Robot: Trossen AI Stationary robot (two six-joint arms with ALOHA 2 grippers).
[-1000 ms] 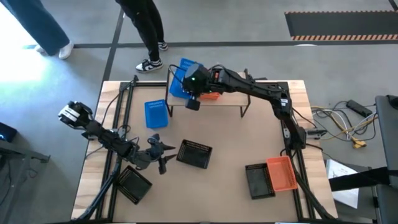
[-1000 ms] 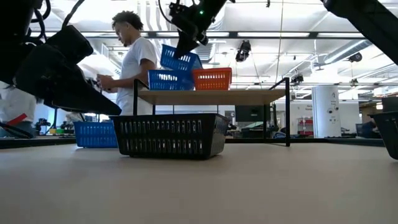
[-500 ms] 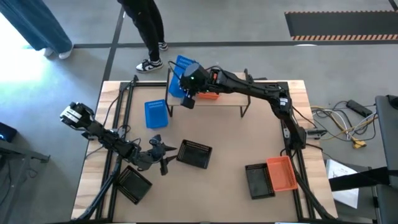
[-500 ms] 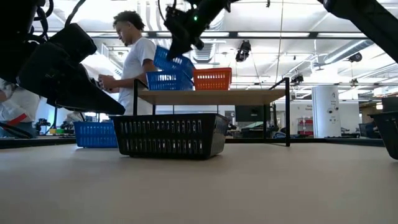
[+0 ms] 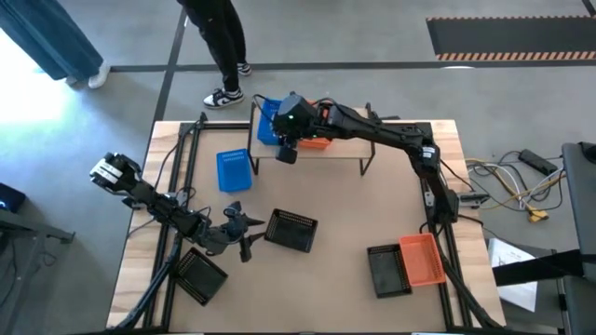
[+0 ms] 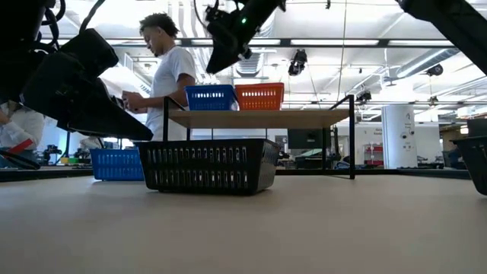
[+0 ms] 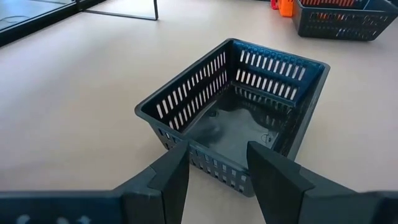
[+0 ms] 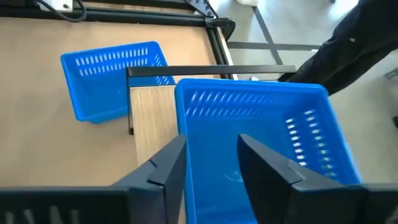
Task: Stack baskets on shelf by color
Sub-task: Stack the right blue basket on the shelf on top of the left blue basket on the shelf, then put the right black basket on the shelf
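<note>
Blue basket (image 8: pixel 261 137) under my spread right fingers (image 8: pixel 208 163), resting on the shelf (image 6: pixel 259 117).
My right fingers hang released just above that blue basket at the shelf's 9 o'clock end, an orange basket (image 6: pixel 259 96) touching it on the 3 o'clock side. Another blue basket (image 5: pixel 233 170) sits on the bench (image 5: pixel 345 223) just off the shelf. My left fingers (image 7: pixel 217 168) stand parted, holding nothing, at the near rim of a black basket (image 7: pixel 249 118) near the bench's middle.
</note>
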